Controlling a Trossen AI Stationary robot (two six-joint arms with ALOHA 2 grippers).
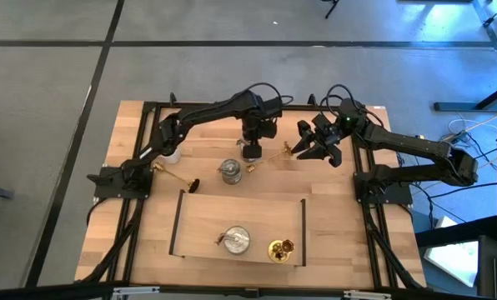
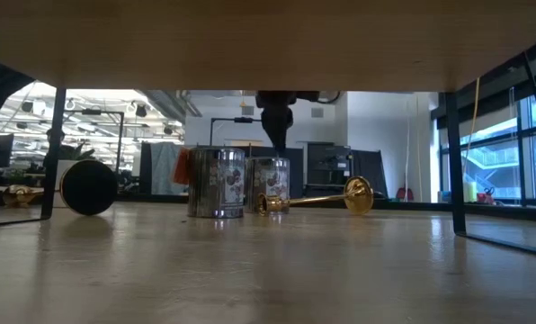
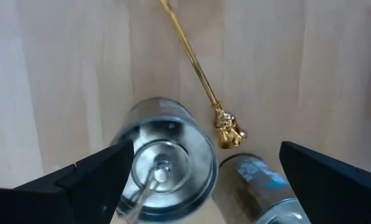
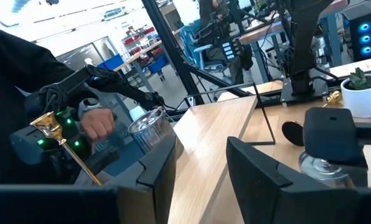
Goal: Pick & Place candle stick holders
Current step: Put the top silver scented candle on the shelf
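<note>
My left gripper [image 1: 250, 143] hangs open just above a squat silver holder [image 3: 167, 168], with one finger on either side of it and clear of it in the low view [image 2: 275, 135]. A second silver holder [image 1: 229, 171] stands beside the first. A gold holder [image 1: 269, 158] lies on its side on the table, with its cup end [image 3: 229, 130] toward the silver ones. Its round base [image 2: 358, 193] points toward my right gripper [image 1: 308, 143], which is partly closed and empty [image 4: 201, 143]. Another gold holder [image 1: 172, 173] lies at the left, ending in a dark round base [image 1: 195, 183].
A raised wooden shelf on black legs [image 1: 303, 229] at the near centre holds a silver holder [image 1: 234, 240] and an upright gold holder [image 1: 280, 248]. A small potted plant [image 4: 360, 87] stands at the far left. A person's hand [image 4: 98, 124] shows beyond the table's near edge.
</note>
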